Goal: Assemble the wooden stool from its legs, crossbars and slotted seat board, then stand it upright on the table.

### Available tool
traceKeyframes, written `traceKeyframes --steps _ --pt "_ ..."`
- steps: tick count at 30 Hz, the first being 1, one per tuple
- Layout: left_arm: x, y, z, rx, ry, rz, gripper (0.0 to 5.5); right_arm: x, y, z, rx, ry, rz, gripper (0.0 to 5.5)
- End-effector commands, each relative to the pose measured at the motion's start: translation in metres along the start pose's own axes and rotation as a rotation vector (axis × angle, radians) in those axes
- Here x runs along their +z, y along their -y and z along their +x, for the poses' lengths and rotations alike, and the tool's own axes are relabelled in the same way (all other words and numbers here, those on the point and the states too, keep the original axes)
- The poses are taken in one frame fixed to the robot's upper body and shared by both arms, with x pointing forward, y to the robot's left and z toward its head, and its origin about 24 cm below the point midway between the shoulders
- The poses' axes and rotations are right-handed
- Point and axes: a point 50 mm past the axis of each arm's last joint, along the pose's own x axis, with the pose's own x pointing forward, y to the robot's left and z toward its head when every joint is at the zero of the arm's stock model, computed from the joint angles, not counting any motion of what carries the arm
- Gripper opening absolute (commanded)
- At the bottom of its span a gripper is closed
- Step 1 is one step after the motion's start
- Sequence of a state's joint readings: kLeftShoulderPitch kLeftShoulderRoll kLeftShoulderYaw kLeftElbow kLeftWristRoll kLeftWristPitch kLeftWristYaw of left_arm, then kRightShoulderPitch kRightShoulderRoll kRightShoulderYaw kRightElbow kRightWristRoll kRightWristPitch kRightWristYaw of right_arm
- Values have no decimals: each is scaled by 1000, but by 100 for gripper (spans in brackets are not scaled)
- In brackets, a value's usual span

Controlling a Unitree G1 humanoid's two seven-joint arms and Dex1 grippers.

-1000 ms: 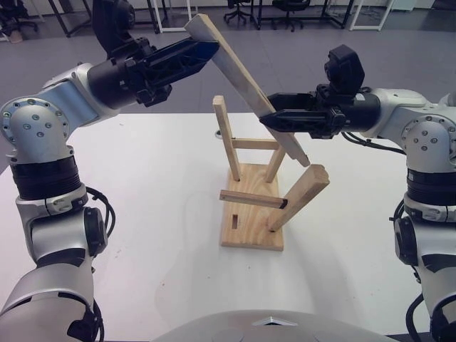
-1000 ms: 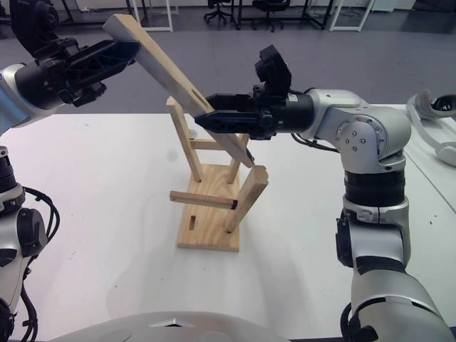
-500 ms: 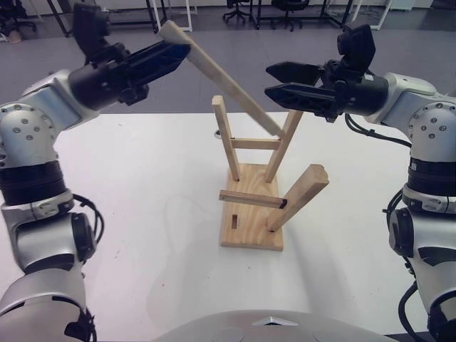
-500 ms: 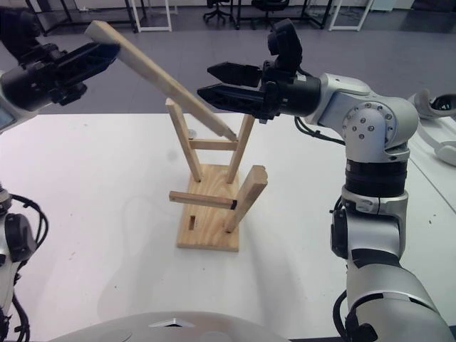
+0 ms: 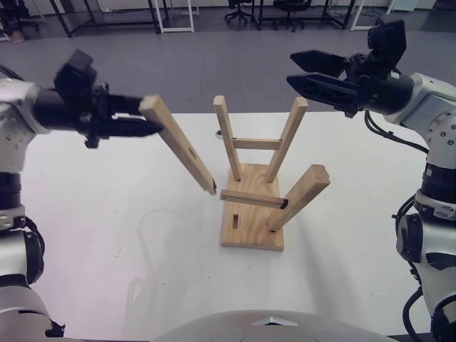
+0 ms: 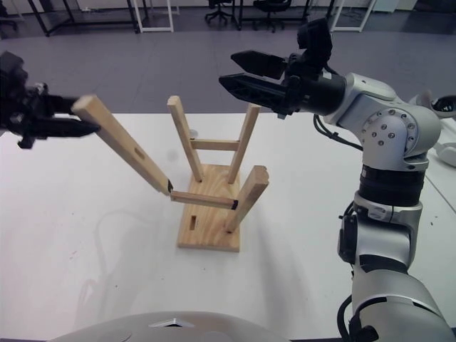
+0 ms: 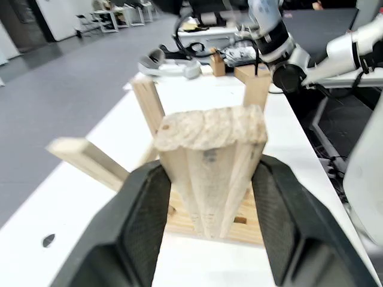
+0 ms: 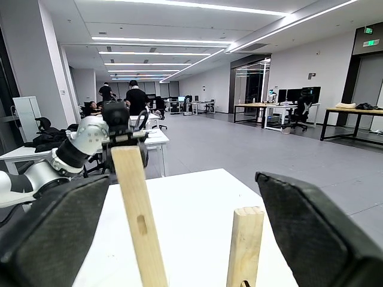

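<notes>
1. Left gripper (image 5: 151, 127) clamps the leg (image 5: 184, 149) by its top; the tip hangs just beside the crossbar (image 5: 253, 199).
2. Right gripper (image 5: 291, 69) gapes empty above the board (image 5: 249, 239), mid-table (image 5: 107, 214).
3. Leg is likely light and stiff; grip nearer its slot.

seat board (image 5: 251, 226) flat, three legs (image 5: 228, 139) up | fourth leg (image 5: 178, 144) tilted, held aloft
</notes>
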State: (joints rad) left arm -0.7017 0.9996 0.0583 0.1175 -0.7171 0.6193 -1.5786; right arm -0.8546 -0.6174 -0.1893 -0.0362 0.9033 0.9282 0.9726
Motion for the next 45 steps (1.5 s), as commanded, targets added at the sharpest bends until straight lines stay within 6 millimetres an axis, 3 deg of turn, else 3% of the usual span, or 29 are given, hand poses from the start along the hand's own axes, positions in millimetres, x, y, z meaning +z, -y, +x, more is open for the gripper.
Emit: traceKeyframes --steps 1,11,22,33,45 --pt "-8 6 4 -30 35 21 206 3 0 -3 -10 3 -19 451" --pt "-40 27 18 -62 67 -19 206 6 2 2 10 -11 -19 451" --pt "-40 30 34 -63 92 25 206 6 4 5 37 -21 -25 451" --pt "-57 36 38 -85 17 29 206 5 2 6 38 -10 -32 451" --pt "-57 16 55 -151 9 44 206 -2 -5 6 70 -3 -39 451"
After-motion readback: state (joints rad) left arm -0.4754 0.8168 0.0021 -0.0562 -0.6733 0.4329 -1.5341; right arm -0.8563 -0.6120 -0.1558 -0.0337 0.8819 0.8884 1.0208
